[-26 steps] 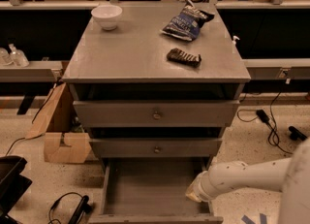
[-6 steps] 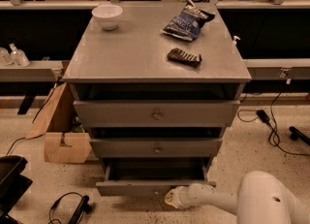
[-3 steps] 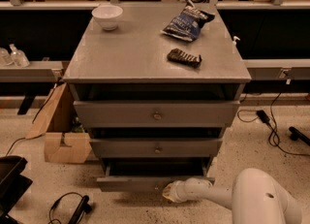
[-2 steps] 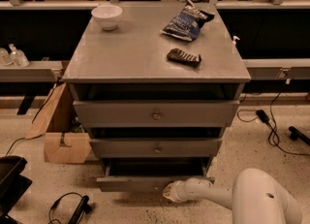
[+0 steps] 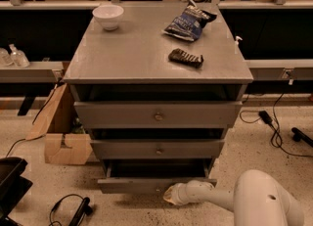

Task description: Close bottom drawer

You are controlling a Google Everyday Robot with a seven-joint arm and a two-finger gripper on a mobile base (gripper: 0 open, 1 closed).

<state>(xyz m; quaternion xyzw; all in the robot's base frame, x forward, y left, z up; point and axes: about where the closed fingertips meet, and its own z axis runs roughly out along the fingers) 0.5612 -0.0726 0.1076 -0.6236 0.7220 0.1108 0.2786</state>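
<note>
The bottom drawer (image 5: 142,185) is the slim grey front lowest on the grey cabinet (image 5: 156,58). It stands only slightly out, with a dark gap above its front. A tiny round knob (image 5: 157,189) sits at its middle. My gripper (image 5: 169,195) is at the end of the white arm (image 5: 220,198), low to the floor, right against the drawer front just right of the knob. The mid-sized drawer (image 5: 157,148) and the tall top drawer (image 5: 157,115) are above it.
On the cabinet top lie a white bowl (image 5: 108,16), a blue chip bag (image 5: 189,22) and a dark snack bar (image 5: 186,57). A cardboard box (image 5: 62,137) stands to the left. Cables (image 5: 274,127) lie right, a black device (image 5: 73,210) on the floor left.
The bottom drawer, wide open at first, has gone almost all the way in. My gripper has moved down and to the left; in the last second little has moved.
</note>
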